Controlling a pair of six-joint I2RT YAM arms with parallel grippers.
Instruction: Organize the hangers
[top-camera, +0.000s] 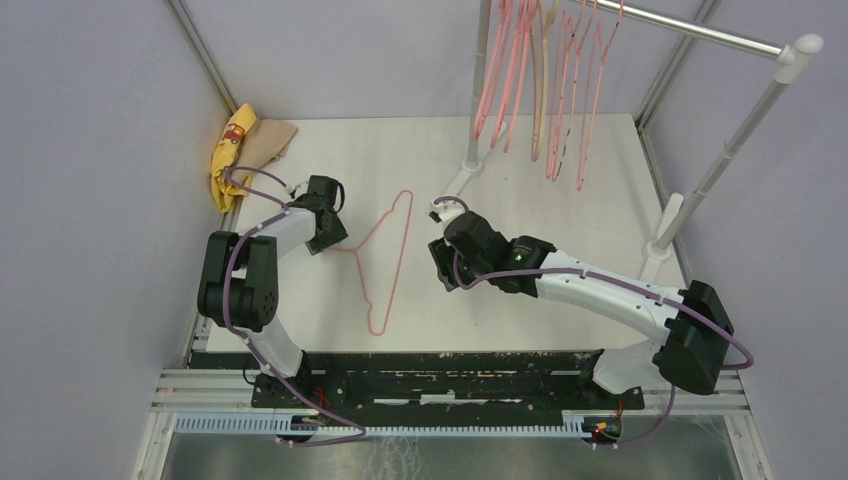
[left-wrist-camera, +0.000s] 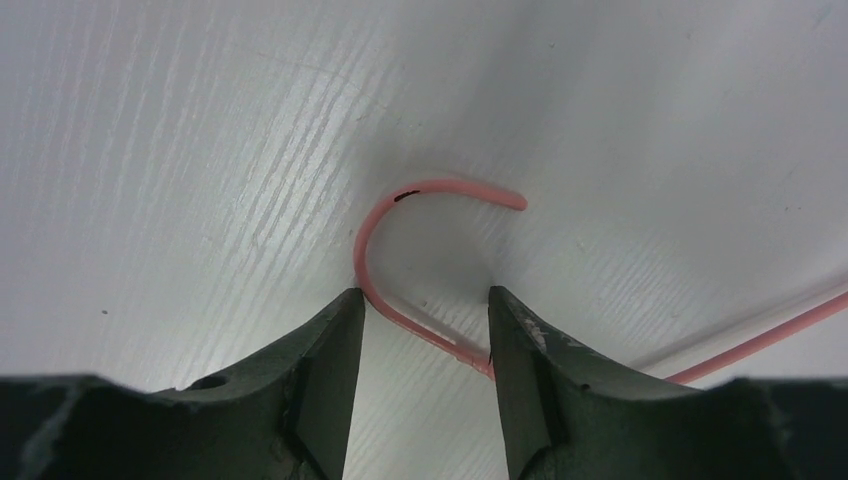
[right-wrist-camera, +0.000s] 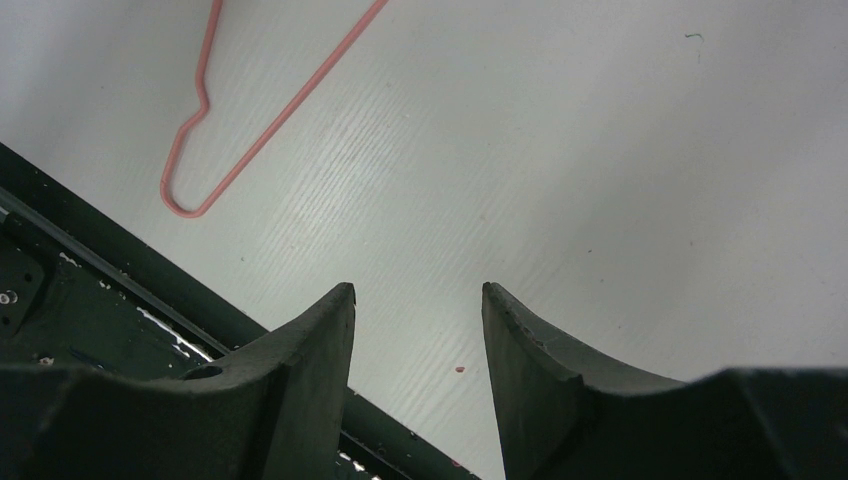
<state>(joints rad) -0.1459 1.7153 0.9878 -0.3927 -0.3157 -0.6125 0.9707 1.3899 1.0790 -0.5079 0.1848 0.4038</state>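
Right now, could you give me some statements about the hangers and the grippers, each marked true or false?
1. One thin pink hanger lies on the table. True.
2. The left gripper is shut on that hanger. False: its jaws are open, one on each side of the hook.
3. The right gripper holds a hanger. False: it is open and empty.
4. Several other hangers hang on the rail. True.
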